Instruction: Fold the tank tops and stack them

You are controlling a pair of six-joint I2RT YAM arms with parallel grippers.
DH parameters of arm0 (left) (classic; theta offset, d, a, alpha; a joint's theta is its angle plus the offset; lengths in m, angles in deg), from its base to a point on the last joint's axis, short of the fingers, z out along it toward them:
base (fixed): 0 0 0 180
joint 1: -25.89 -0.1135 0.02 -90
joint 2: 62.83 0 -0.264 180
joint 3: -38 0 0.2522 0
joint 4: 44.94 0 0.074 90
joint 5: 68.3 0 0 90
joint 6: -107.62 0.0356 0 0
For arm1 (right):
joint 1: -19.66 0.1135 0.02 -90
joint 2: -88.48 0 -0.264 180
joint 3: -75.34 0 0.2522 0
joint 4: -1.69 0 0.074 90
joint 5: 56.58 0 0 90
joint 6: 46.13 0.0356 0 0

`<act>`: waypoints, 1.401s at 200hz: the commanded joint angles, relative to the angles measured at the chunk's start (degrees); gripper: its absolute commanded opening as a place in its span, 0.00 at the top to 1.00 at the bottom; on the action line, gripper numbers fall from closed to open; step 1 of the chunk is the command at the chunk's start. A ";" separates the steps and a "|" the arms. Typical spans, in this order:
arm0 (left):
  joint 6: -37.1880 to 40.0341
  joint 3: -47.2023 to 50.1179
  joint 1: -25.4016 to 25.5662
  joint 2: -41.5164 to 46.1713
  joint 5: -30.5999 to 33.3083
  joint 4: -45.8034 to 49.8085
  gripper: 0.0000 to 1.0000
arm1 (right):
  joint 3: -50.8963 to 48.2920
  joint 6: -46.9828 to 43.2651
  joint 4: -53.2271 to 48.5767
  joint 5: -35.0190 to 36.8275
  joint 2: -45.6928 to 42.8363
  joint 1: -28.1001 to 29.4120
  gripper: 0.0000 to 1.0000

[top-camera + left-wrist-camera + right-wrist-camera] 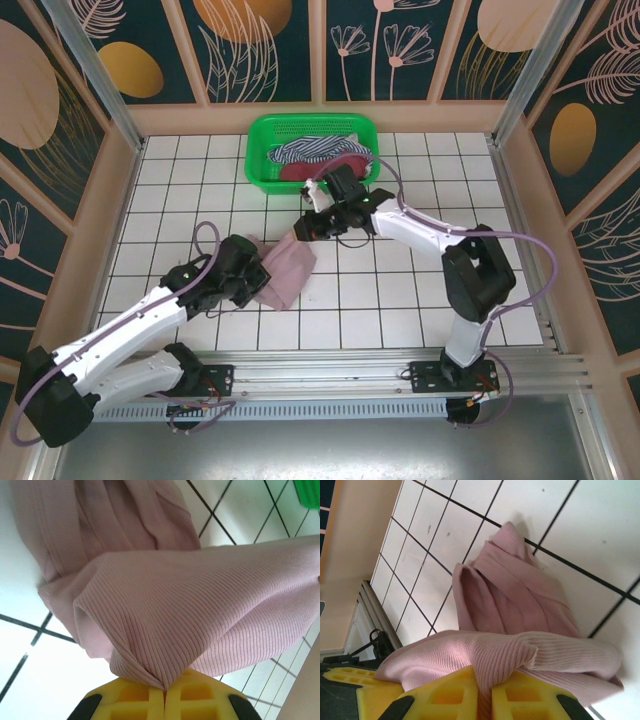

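We pinch the mauve-pink tank top (200, 605) in the left gripper (164, 692), jaws closed. Our right gripper (484, 695) clamps another edge, cloth bunched beyond its jaws.

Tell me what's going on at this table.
Both arms are working on the pink top. The left gripper is shut on one edge of it and the right gripper is shut on another, so part of the cloth hangs between them while the rest lies bunched on the table. The striped top and the red top lie unfolded in the green basket at the far edge. Nothing is stacked yet.
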 commanded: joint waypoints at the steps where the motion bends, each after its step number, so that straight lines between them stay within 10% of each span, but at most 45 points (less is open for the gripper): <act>1: 3.53 1.41 -3.09 -2.02 -1.05 -2.17 0.99 | 2.77 0.16 2.40 -0.52 3.35 0.25 0.87; 191: 17.16 3.19 -24.89 -5.97 -1.54 0.62 0.91 | 21.70 6.84 14.49 -1.56 26.42 5.23 0.76; 280: 19.09 -3.09 -26.44 -3.85 -0.21 9.95 0.61 | 20.02 9.25 22.27 -0.90 25.86 3.98 0.66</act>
